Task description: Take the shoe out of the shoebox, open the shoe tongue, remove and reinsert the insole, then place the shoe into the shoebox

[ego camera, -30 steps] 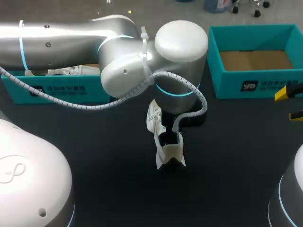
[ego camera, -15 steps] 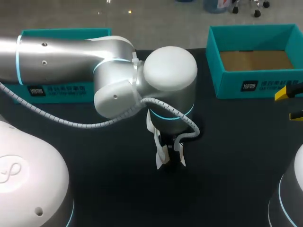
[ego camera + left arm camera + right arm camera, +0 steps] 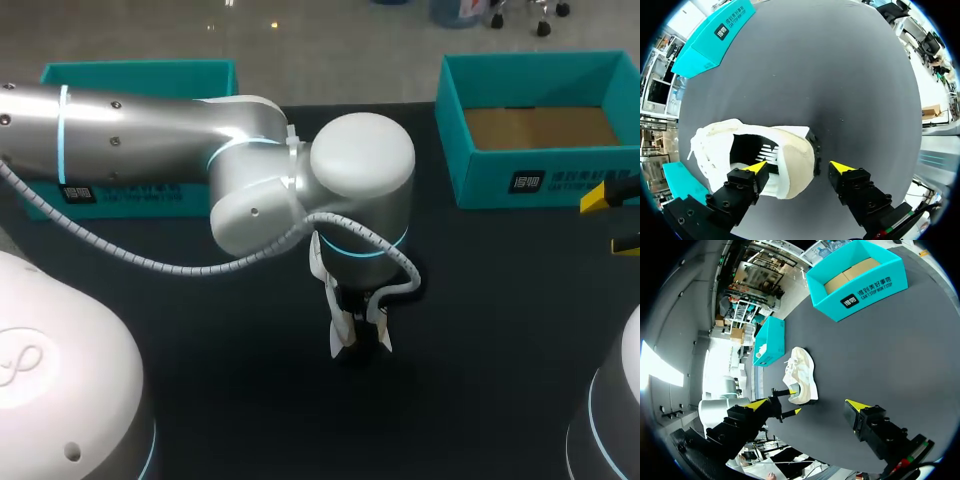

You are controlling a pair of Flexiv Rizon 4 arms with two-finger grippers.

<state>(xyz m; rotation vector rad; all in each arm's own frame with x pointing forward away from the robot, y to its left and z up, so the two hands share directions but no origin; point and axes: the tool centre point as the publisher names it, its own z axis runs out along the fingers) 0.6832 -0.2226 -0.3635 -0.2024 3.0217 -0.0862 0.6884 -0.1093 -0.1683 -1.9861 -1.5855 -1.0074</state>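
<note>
A white shoe (image 3: 720, 145) lies on the dark table (image 3: 230, 400) at the middle, mostly hidden under my left arm in the head view, where only its toe end (image 3: 318, 262) and heel (image 3: 342, 335) show. My left gripper (image 3: 799, 167) stands open astride the heel: one finger over the shoe's opening, the other finger (image 3: 852, 182) outside and apart from the heel. The insole can be made out. My right gripper (image 3: 807, 405) hangs open and empty at the table's right edge (image 3: 605, 198), well away from the shoe (image 3: 801, 371).
An open teal shoebox (image 3: 455, 130) with a brown cardboard floor stands at the back right. A second teal box (image 3: 135, 80) stands at the back left, partly behind my left arm (image 3: 150, 130). Both boxes (image 3: 855, 287) (image 3: 769, 342) show beyond the shoe in the right wrist view.
My left arm has shifted toward the front of the table, covering more of the shoe, and its fingers have spread apart at the heel. The right arm has kept still.
</note>
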